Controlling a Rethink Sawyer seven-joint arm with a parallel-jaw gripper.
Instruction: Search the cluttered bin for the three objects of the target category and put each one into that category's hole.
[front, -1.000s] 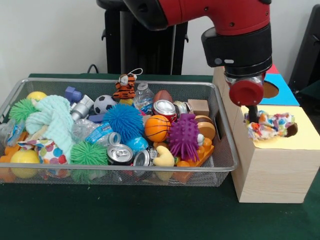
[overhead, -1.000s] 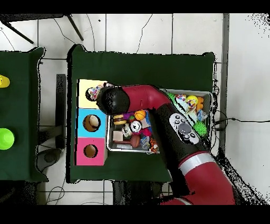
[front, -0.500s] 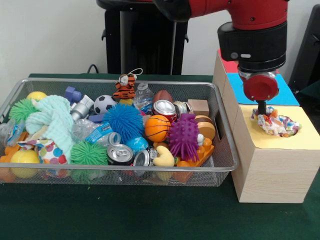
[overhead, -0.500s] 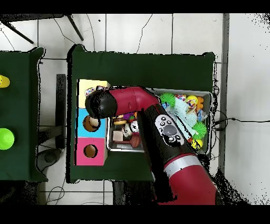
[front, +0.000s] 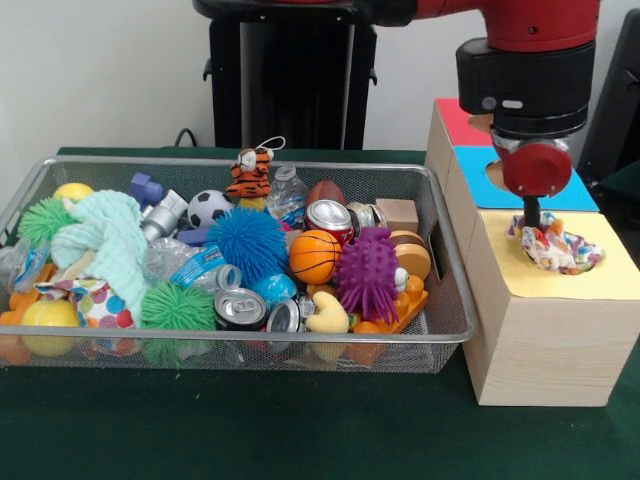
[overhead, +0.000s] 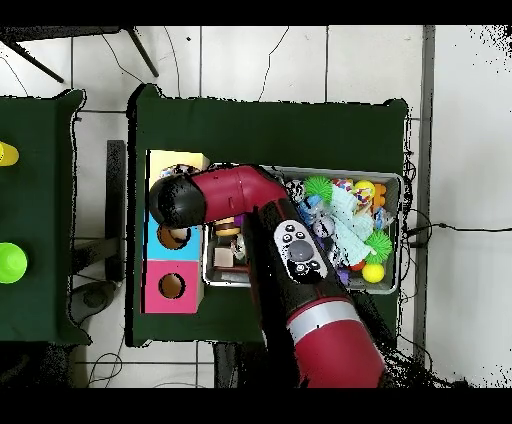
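patterned cloth (front: 555, 249) in yellow hole | hand (front: 532, 218) grip unclear | overhead: arm seemingly hides cloth

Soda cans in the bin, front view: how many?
3 visible: red can mid-bin behind the basketball, two silver-topped cans side by side at the near wall. Clutter may hide more.

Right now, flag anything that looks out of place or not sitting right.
The multicoloured cloth sits bunched in the yellow hole of the wooden box, spilling over its rim rather than dropped through. The hand hangs just above it. The wire bin is cluttered, but nothing has fallen out.
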